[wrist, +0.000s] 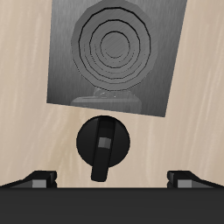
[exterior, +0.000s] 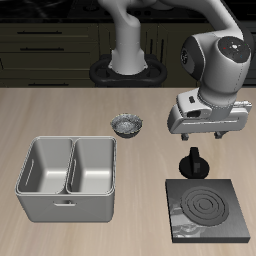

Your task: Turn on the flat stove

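The flat stove (exterior: 208,208) is a dark grey square slab near the table's front edge, and its burner (exterior: 209,206) rings are grey, not glowing. In the wrist view the stove (wrist: 118,52) lies ahead of the gripper, with a small raised knob (wrist: 108,97) on the table just off the slab's edge nearest me. My gripper (exterior: 200,136) hangs open and empty above the table, just behind the stove. Its fingertips (wrist: 39,178) stand wide apart on either side of a small black round handled object (wrist: 103,145).
The black round handled object (exterior: 193,165) stands on the table between the gripper and the stove. A grey double-basin metal tray (exterior: 68,178) sits across the table. A small patterned bowl (exterior: 128,124) lies farther back, near the middle.
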{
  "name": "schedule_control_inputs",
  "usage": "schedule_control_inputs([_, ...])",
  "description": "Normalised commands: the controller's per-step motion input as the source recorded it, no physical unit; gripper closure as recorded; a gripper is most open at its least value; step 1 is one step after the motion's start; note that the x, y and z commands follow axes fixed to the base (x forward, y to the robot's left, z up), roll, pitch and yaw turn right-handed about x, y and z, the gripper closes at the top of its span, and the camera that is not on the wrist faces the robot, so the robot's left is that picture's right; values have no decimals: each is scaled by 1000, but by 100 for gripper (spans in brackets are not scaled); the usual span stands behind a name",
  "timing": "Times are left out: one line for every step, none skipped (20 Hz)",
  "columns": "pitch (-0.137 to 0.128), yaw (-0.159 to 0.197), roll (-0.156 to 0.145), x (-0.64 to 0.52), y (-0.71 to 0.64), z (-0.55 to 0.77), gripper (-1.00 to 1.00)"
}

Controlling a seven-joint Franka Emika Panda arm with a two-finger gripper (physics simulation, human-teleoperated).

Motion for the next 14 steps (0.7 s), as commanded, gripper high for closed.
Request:
schedule_control_inputs([-16,-19,38,90,50,-162,-100])
schedule_control_inputs([-148,-86,68,-183,37,-58,-100])
schedule_control_inputs([-215,107,-70,-167,-21,-34,-100])
schedule_control_inputs([-70,11,-42,-175,-66,-181,-100])
schedule_control_inputs([-11,-16,20,-77,-34,-206,-100])
schedule_control_inputs([-10,-44,1,-56,1,-240,-100])
schedule_control_inputs([-195,-26,-54,-732,-118,-293,-100])
schedule_control_inputs([-90,29,-25,-269,-115,-128,-100])
schedule_control_inputs([-23,-63,-40,-183,-145,-207,-100])
schedule_control_inputs([-2,0,29,-146,-48,-195,-100])
schedule_control_inputs([-56,-4,-38,-113,-155,-135,-100])
schedule_control_inputs([-59,-25,-58,-102,-151,-96,-100])
schedule_control_inputs([-101,-28,-1,-102,-105,-5,-100])
schedule_control_inputs([-117,51,5,-75,-45,-28,-100])
